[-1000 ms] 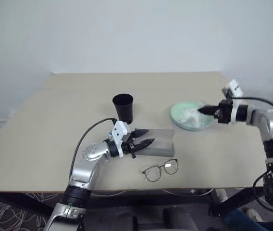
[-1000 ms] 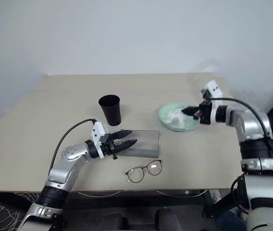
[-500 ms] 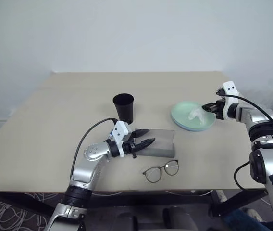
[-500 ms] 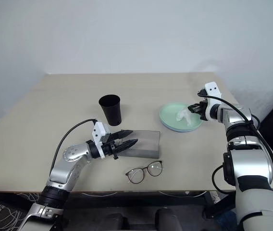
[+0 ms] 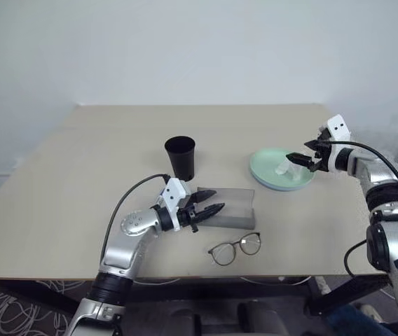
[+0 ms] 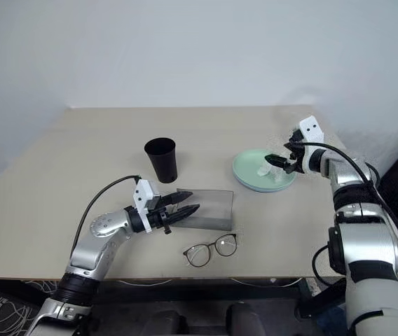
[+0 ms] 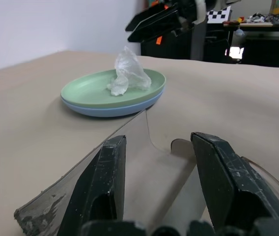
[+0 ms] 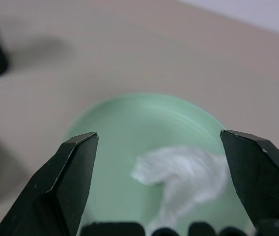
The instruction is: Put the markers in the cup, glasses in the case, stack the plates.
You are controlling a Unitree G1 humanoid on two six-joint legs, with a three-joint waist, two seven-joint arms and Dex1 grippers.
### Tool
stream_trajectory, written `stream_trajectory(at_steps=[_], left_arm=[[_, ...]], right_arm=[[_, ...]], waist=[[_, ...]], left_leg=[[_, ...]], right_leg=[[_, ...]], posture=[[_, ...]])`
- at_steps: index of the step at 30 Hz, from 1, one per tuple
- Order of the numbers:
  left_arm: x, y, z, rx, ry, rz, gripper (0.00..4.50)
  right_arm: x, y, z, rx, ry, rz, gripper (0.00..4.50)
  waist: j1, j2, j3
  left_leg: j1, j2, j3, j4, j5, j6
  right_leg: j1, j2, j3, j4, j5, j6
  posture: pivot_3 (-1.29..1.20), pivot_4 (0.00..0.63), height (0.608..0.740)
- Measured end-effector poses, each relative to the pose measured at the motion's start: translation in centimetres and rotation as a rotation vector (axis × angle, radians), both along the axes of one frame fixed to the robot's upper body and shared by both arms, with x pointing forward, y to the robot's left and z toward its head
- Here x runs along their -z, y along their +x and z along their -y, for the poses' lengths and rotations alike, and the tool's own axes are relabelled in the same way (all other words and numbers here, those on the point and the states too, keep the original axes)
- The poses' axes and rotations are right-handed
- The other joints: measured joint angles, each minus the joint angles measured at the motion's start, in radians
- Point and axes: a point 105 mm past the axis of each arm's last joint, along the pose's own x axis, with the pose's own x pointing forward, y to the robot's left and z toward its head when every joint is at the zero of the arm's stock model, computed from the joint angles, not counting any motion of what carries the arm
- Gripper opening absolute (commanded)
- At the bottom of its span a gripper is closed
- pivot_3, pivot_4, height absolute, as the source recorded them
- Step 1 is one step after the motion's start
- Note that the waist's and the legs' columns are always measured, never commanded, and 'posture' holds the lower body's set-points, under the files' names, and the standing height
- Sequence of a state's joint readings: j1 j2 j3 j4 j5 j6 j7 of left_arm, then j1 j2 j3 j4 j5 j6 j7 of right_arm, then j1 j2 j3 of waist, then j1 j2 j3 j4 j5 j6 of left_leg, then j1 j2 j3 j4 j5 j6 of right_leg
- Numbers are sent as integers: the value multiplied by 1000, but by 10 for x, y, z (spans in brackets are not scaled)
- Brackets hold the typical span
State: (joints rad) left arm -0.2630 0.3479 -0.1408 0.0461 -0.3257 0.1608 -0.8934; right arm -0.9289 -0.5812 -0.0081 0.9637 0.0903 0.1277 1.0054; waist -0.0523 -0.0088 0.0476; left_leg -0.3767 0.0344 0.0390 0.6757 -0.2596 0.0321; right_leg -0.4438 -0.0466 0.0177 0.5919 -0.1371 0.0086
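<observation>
- The right gripper [image 5: 303, 160] has just sprung wide open above the mint-green round plate [image 5: 265, 170]; a second ago its fingers were shut at the crumpled white tissue [image 5: 286, 169], which now lies loose on that plate.
- In the left wrist view the green plate sits squarely on the light blue plate [image 7: 111, 109], so the stack looks done; the tissue on top is a leftover, not a task item.
- The left gripper [image 5: 210, 204] has not budged: half-parted fingers hover level over the near end of the grey oblong soft case [image 5: 232, 210], gripping nothing.
- The thin dark wire-framed glasses [image 5: 235, 247] lie out on the bench [image 5: 66, 189] just in front of the case, so that step remains.
- The black tapered plastic cup [image 5: 180, 155] stands upright behind the case; whether markers are inside cannot be told.
- Edges: the glasses sit close to the bench's front edge, and the plates lie toward its right edge.
- There is wide bare bench to the left and behind the cup.
</observation>
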Motion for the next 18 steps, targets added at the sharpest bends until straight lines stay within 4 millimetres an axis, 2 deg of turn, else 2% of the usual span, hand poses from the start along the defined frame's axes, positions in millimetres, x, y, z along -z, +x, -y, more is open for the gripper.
stream_trajectory(at_steps=[6, 10, 13, 18], left_arm=[[-3, 1, 0, 30, 15, -11, 2171], [-6, -1, 1, 70, 16, -66, 2171], [-12, -5, 5, 123, 24, -101, 2171], [-10, -22, 10, 264, 111, -205, 2171]], right_arm=[[18, -47, -12, -240, 28, -58, 4363], [33, -86, -22, -399, 14, -123, 4363], [44, -97, -25, -433, -1, -158, 4363], [48, -95, -23, -409, -26, -155, 4363]], waist=[[3, 0, 0], [2, 0, 0], [-1, 0, 0], [0, -1, 1]], left_leg=[[0, 0, 0, 2, 0, 0], [0, 0, 0, 3, 0, 0], [1, 0, 1, 5, 0, 0], [1, 0, 0, 5, 0, 0]], right_leg=[[0, 0, 0, 0, 1, 1], [1, 0, 0, 1, 1, 1], [1, 0, 0, 1, 1, 1], [1, 0, 0, 1, 1, 1]], posture=[[0, 0, 740], [0, 0, 740], [0, 0, 740], [0, 0, 740]])
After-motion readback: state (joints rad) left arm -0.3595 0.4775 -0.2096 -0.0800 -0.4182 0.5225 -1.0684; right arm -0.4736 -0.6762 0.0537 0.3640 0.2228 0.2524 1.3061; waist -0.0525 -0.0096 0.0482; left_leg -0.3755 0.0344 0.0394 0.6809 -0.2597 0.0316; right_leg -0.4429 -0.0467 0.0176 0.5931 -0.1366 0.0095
